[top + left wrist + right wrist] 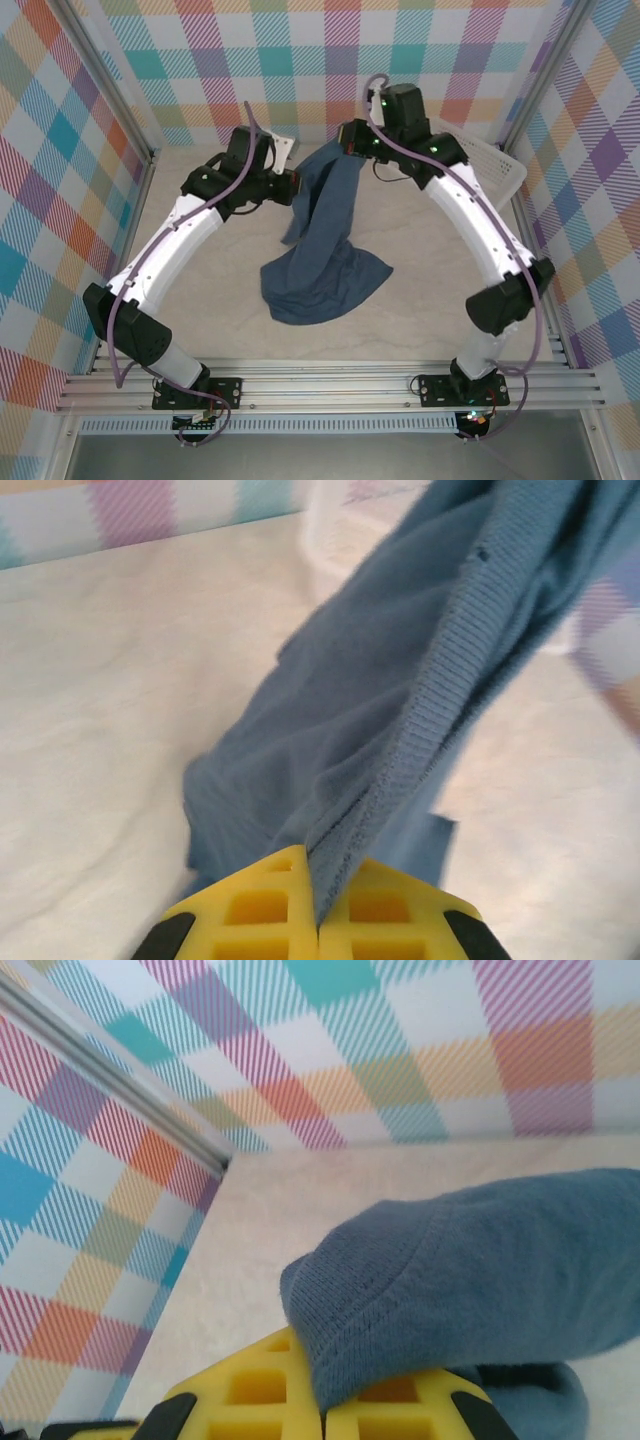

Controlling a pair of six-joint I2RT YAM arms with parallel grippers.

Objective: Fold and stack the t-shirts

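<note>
Slate-blue t-shirt (pixel 325 270) held up at two points over the bench (pixel 225 330).
The left pincer (pixel 320 885) was closed tight on its ribbed hem, and the right pincer (pixel 322 1400) was closed on another folded edge; the cloth hung between them, the lower part lying crumpled on the bench.

Plain slate-blue shirt (pixel 325 270); cream mottled table (pixel 420 310) under it; pastel plaid walls (pixel 300 50) around it; yellow fingers (pixel 290 875); white basket (pixel 495 165) right of it.
</note>
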